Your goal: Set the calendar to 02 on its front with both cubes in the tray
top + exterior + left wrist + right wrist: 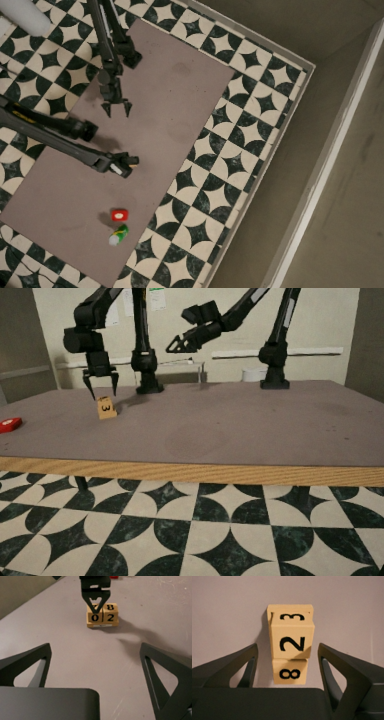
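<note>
Top: high over the table (165, 100) (280, 433), looking down, far; exterior: off its wooden edge, facing the arm bases, mid-range; left wrist: low above it, looking obliquely across, nearer; right wrist: close above it, looking down; both wrists share the calendar (102, 625) (290, 609).

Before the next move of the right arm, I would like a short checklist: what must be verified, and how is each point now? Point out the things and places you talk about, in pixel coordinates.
1. Front shows 0 on one pale wooden cube (106, 408) (95, 618) (292, 641) and 2 on the other (110, 618) (289, 671): ok.
2. Both front digits upright: ok.
3. Both cubes fully flat in the pale wooden tray (107, 417) (89, 625) (290, 607): cannot tell; the right gripper (137, 160) (104, 397) (95, 606) (287, 648) partly hides one, and the tray floor is hidden.
4. Right gripper's fingers open, with gaps beside the cubes: ok.
5. Left gripper (118, 116) (169, 351) (95, 644) open and away from the calendar: ok.
</note>
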Action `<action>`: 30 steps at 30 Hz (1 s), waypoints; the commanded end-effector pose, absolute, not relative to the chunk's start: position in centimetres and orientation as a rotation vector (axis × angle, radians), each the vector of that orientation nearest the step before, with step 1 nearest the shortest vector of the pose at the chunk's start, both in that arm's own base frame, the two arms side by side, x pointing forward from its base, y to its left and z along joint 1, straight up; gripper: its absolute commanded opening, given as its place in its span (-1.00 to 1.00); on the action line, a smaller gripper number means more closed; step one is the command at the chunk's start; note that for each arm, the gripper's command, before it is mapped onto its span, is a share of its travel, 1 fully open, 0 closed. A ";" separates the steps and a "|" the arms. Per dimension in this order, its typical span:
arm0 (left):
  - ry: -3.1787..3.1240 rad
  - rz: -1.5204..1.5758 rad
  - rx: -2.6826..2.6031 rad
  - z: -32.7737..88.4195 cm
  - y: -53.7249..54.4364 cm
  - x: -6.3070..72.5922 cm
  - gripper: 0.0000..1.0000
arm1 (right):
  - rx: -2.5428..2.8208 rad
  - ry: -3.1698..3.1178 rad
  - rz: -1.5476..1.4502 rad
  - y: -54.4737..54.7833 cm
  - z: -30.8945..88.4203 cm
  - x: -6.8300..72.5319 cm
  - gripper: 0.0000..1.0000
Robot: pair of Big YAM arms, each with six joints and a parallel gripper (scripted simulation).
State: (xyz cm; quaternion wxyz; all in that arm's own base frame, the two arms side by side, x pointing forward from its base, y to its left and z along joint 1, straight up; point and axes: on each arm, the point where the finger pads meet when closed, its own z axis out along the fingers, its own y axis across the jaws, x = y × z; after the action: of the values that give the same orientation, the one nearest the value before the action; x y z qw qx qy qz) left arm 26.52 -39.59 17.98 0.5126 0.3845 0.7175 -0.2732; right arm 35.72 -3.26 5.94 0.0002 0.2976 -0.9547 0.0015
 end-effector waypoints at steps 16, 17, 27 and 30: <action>1.676 -0.679 0.895 20.7 -40.9 27.4 1.00 | 0.935 -3.005 0.009 -3.9 11.3 36.4 0.37; 1.676 -0.679 0.895 20.7 -40.9 27.4 1.00 | 0.935 -3.005 0.009 -3.9 11.3 36.4 0.37; 1.676 -0.679 0.895 20.7 -40.9 27.4 1.00 | 0.388 -3.378 0.031 -4.5 10.5 34.9 1.00; 1.676 -0.679 0.895 20.7 -40.9 27.4 1.00 | 0.340 -3.411 0.027 -4.2 10.4 34.9 1.00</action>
State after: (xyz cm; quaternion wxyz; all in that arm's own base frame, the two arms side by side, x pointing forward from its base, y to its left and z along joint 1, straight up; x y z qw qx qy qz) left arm 26.52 -39.59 17.98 0.5126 0.3845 0.7175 -0.2732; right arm 33.85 -4.15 9.45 -0.0977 0.1545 -0.9832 -0.0018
